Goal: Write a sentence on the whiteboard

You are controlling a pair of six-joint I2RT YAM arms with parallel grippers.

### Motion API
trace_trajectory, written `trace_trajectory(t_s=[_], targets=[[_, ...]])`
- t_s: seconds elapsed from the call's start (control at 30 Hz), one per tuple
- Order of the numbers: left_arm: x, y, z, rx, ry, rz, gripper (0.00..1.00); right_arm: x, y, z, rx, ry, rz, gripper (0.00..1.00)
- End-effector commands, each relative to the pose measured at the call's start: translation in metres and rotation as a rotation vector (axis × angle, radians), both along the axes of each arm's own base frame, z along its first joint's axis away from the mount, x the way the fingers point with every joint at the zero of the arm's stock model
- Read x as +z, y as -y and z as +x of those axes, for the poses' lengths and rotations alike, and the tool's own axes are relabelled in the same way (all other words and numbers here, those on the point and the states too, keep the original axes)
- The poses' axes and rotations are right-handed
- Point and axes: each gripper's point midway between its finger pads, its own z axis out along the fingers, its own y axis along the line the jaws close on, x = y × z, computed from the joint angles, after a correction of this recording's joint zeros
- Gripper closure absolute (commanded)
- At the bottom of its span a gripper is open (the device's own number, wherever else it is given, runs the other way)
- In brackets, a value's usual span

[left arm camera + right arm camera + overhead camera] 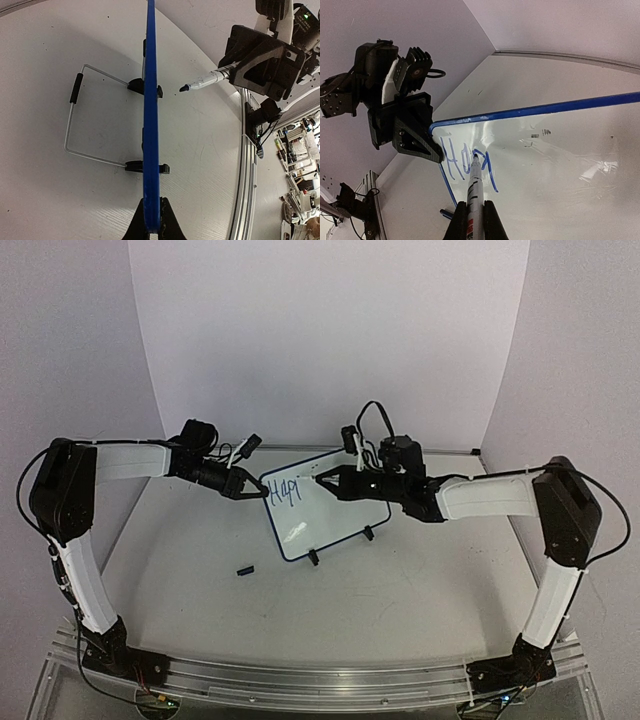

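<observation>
- Left gripper (256,489) is clamping the whiteboard (335,518) by its left edge.
- Whiteboard is standing mid-table (420,585), between the arms.
- Right gripper (323,478) is pinching a marker (475,192), tip sitting at the lettering (464,162).
- Lettering is showing a few blue letters in the board's top-left corner.
- Small dark piece (244,569) is lying near the board.

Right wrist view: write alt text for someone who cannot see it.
The right gripper holds a marker, its tip pointing at a few blue handwritten letters near one corner of a blue-rimmed whiteboard. The left gripper clamps that same corner from the left of the picture.
</observation>
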Motion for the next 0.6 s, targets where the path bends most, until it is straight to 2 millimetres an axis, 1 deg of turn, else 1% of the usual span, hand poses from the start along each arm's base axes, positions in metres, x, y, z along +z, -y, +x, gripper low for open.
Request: trace_trajectory(t_s=[0.0, 0.27, 0.47, 0.57], targets=[[0.006, 0.003, 0.0, -0.002, 0.063, 0.044, 1.0, 0.015, -0.007, 0.015, -0.009, 0.052, 0.028, 1.0], [0.006, 0.004, -0.001, -0.004, 0.063, 0.044, 1.0, 0.004, -0.012, 0.02, -0.008, 0.035, 0.011, 1.0], [0.006, 0.004, -0.001, -0.004, 0.064, 0.044, 1.0, -0.001, -0.004, 0.027, -0.07, 0.031, -0.006, 1.0], [0.006, 0.004, -0.001, -0.004, 0.064, 0.045, 1.0, -0.003, 0.002, 0.031, -0.113, 0.029, -0.017, 1.0]])
